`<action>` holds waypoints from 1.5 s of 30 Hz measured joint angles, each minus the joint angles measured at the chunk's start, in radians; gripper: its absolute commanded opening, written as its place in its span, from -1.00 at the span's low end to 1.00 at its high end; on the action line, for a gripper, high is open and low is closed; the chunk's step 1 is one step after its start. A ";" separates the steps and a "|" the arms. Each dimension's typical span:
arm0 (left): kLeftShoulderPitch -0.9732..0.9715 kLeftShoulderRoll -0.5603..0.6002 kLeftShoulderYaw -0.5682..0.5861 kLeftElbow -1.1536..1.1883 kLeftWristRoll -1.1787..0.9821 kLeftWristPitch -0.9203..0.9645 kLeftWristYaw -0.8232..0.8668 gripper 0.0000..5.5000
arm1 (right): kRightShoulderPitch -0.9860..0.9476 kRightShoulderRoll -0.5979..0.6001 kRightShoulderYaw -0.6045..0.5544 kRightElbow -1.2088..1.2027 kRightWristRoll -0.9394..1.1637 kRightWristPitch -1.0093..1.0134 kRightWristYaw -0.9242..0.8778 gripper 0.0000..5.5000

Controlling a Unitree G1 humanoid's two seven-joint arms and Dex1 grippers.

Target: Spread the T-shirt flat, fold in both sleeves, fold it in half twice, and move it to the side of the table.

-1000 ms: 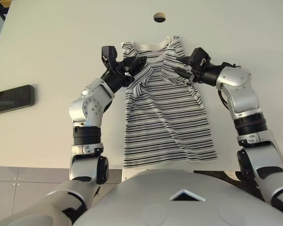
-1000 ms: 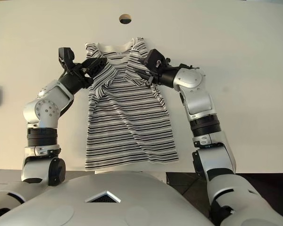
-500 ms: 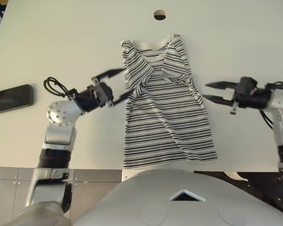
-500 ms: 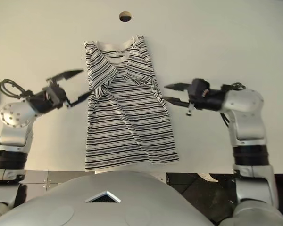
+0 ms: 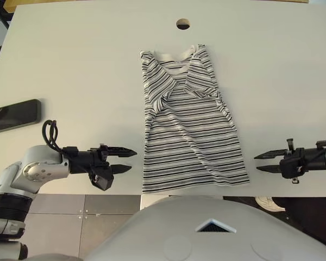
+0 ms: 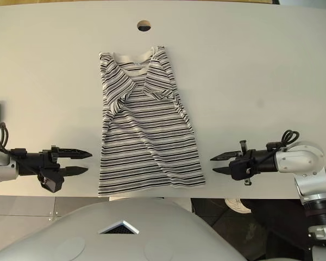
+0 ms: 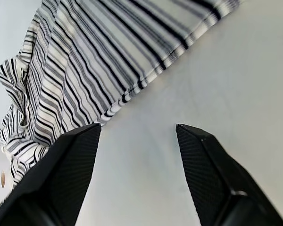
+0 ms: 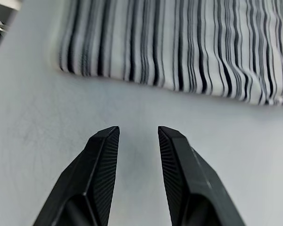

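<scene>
On matte table (image 5: pixel 70 60), rumpled striped T-shirt (image 5: pixel 191 130)

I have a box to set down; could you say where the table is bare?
Bare table lies right of the T-shirt, beyond the right pincer, and between T-shirt and phone, beyond the left pincer. Near edge is crowded: both flank the T-shirt.

A dark phone (image 5: pixel 13 115) lies far from a round hole (image 5: pixel 182 24).
</scene>
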 measured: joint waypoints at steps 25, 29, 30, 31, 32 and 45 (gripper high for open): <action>-0.043 -0.062 -0.298 -0.068 0.020 0.010 0.102 -0.25 | -0.097 -0.014 0.235 0.060 -0.074 -0.225 -0.236 -0.62; -0.057 -0.061 -0.326 -0.077 0.019 0.039 0.095 -0.49 | -0.105 -0.014 0.265 0.062 -0.074 -0.224 -0.239 -0.92; -0.058 -0.061 -0.332 -0.078 0.017 0.045 0.093 -0.54 | -0.106 -0.014 0.273 0.062 -0.074 -0.224 -0.241 -0.96; -0.058 -0.060 -0.338 -0.079 0.010 0.053 0.090 -0.60 | -0.106 -0.014 0.277 0.063 -0.074 -0.224 -0.242 -0.96; -0.058 -0.060 -0.345 -0.081 -0.002 0.064 0.085 -0.65 | -0.108 -0.014 0.281 0.063 -0.074 -0.224 -0.245 -0.96; -0.051 -0.027 -0.397 -0.209 -0.395 0.336 -0.043 -0.96 | -0.098 -0.024 0.322 0.056 0.040 -0.119 -0.226 -0.96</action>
